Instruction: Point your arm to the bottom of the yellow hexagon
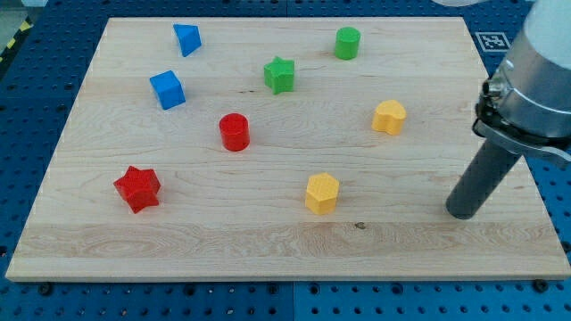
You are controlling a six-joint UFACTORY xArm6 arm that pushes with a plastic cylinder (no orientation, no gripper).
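Tip (463, 214) rests on bare board, touching nothing, right of yellow hexagon (322, 193).

Bright, even light from overhead, perhaps slightly behind; the wooden board (285, 241) shows no glare. Blocks cast short, soft shadows. Focus is sharp, though the arm's upper right edge looks blurred.

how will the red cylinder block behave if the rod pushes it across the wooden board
The red cylinder block stands on its flat end, so it would probably slide, not roll. Its round wall may let it slip off my tip if pushed off-centre. It looks squat and rigid, so tipping seems unlikely on the smooth wooden board.
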